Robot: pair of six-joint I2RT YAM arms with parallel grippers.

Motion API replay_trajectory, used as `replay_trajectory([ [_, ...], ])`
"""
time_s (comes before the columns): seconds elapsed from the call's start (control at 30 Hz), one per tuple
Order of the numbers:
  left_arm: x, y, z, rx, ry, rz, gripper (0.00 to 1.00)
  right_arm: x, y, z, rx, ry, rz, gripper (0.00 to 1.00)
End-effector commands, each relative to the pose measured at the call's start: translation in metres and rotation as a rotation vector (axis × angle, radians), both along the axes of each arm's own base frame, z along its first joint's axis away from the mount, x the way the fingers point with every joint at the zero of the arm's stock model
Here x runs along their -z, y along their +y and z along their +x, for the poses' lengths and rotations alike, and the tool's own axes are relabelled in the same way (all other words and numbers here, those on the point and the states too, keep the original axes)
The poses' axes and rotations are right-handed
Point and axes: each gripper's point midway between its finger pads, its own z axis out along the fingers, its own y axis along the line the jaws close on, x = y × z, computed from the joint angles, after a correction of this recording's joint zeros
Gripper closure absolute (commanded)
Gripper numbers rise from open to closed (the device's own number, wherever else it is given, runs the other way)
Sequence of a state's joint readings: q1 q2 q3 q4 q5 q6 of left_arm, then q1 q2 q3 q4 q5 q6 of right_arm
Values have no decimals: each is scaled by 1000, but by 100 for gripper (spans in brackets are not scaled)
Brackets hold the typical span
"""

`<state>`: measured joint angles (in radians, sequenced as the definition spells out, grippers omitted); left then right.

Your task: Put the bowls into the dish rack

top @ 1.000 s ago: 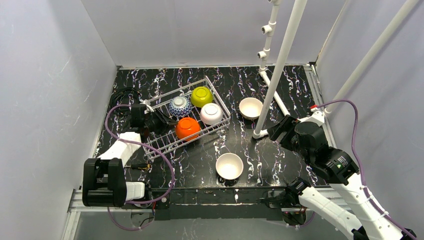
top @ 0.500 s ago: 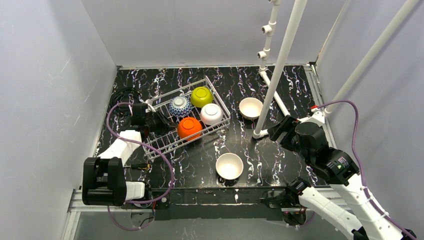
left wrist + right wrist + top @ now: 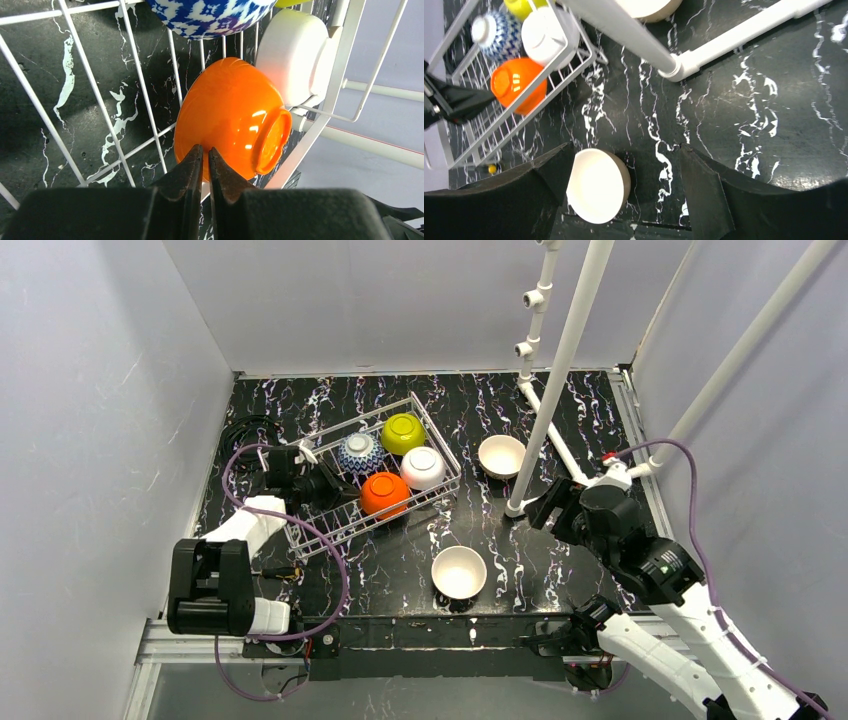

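Observation:
The dish rack (image 3: pixel 437 438) holds four bowls upside down: yellow-green (image 3: pixel 403 432), blue-white patterned (image 3: pixel 359 452), white (image 3: pixel 423 467) and orange (image 3: pixel 382 494). My left gripper (image 3: pixel 335 492) is inside the rack, shut, its tips (image 3: pixel 205 150) against the orange bowl's (image 3: pixel 230 115) side. One tan bowl (image 3: pixel 501 455) with a white inside sits upright right of the rack. The other tan bowl (image 3: pixel 459 571) sits near the front edge. My right gripper (image 3: pixel 545 505) is open and empty above the table, and the near tan bowl (image 3: pixel 596 185) shows beside its left finger.
A white pipe frame (image 3: pixel 560 370) rises from a foot on the table just right of the rack and next to the far tan bowl. Its base pipe (image 3: pixel 744 35) runs along the table. Purple cables loop by both arms. Grey walls close in three sides.
My left gripper has moved right inside the rack up to the orange bowl, which shifted slightly right. My right gripper has moved a little left toward the table's middle.

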<state>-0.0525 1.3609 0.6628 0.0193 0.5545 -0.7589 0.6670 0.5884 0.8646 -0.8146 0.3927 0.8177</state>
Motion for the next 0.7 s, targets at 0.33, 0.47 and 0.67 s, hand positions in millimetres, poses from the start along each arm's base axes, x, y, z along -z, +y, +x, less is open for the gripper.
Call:
replay_trajectory([
  [0.33, -30, 18, -2, 37, -60, 182, 81, 55, 63, -11, -349, 108, 40, 19],
  [0.47, -57, 20, -8, 60, -122, 219, 73, 81, 64, -21, -361, 171, 54, 19],
  [0.67, -94, -17, -26, 238, -241, 278, 62, 111, 80, -42, -482, 255, 104, 19],
])
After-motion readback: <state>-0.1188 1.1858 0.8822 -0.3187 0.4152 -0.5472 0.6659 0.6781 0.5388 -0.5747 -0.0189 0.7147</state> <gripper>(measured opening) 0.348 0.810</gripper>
